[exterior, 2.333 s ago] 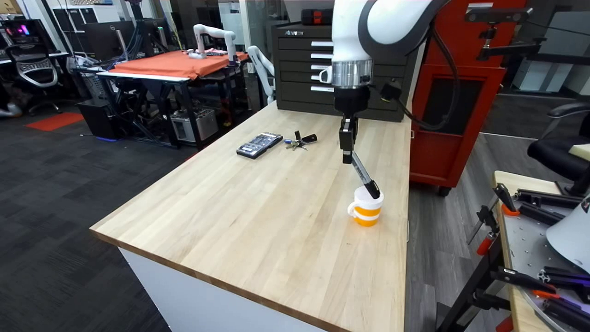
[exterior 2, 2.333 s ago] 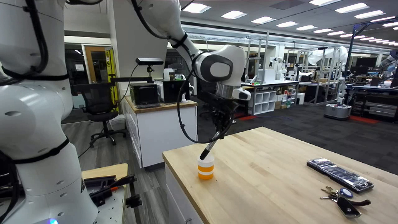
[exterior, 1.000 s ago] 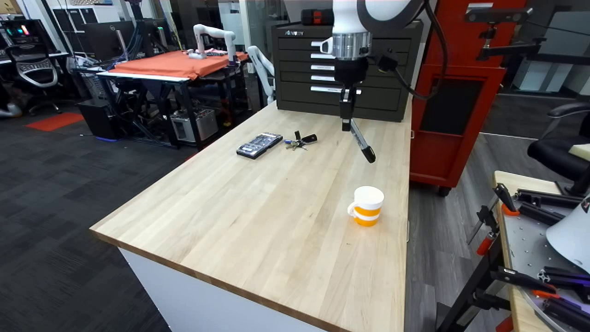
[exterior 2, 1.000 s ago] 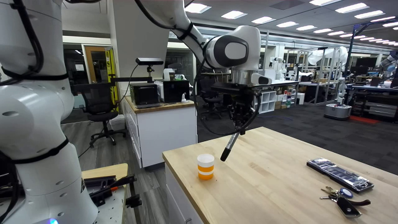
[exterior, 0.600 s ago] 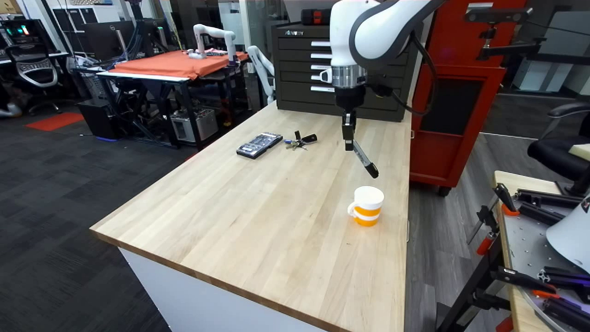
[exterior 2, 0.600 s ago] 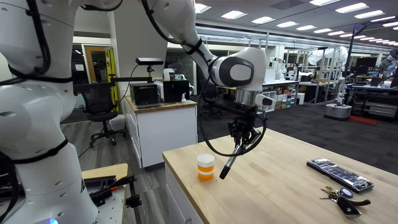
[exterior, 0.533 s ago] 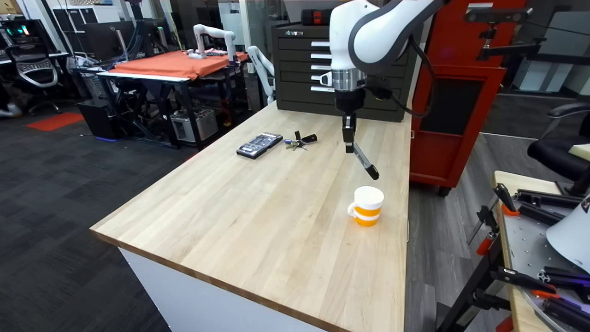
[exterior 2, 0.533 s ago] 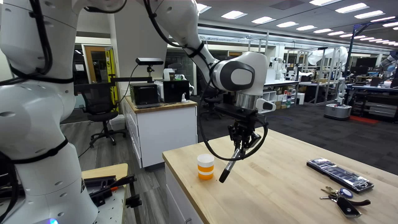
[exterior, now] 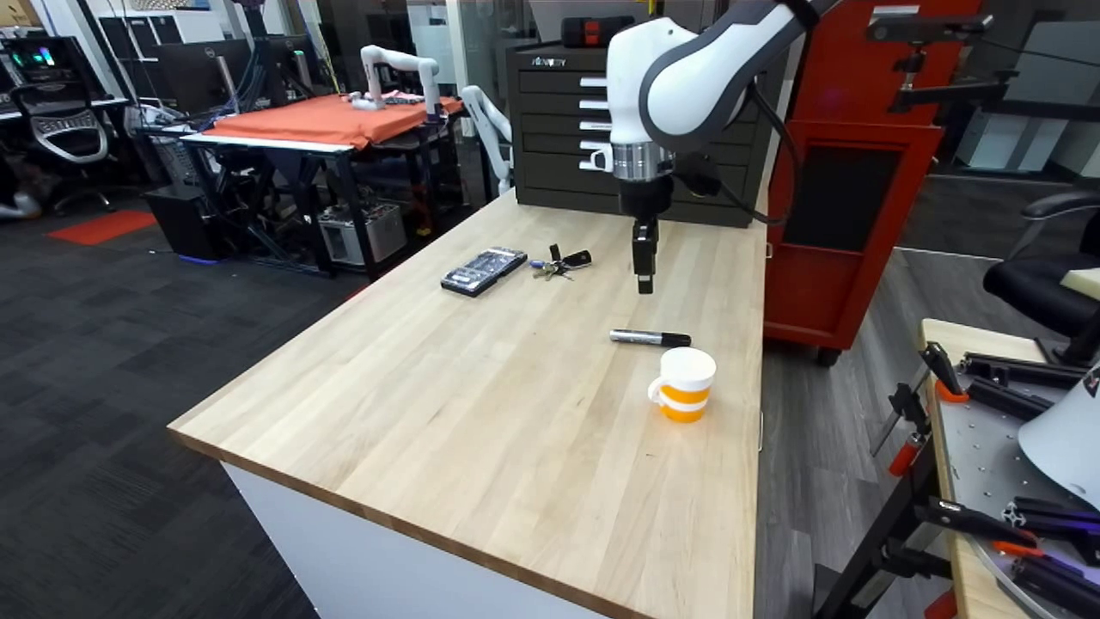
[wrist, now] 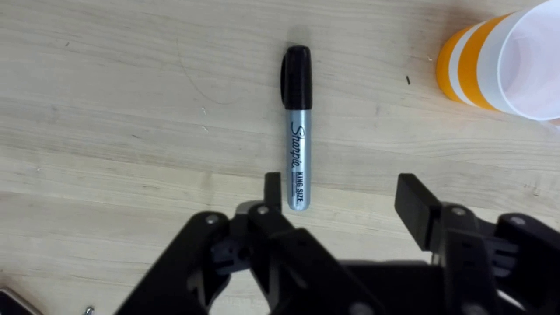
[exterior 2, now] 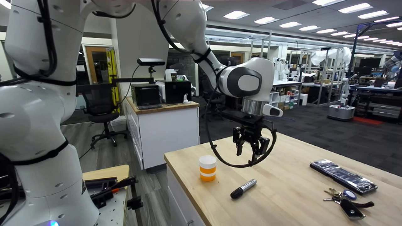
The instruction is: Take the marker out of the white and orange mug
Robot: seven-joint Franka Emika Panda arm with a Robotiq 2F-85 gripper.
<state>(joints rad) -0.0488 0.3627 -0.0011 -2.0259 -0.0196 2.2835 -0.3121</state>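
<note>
Marker [wrist: 299,127] lay below the spread gripper [wrist: 340,197], long axis square across its closing line, the gap between hard to judge.

The marker [wrist: 299,127] is showing "Sharpie" and "KING SIZE" along its silver side. On the far chest of drawers [exterior: 560,129], small pale lettering [exterior: 548,62] is looking too blurred to read.

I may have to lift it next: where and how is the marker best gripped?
Probably the silver barrel, near its middle, from straight above: the marker lies flat on the tabletop, and in the wrist view the open pincer would close across its slim width. The cap lies nearer the mug.
</note>
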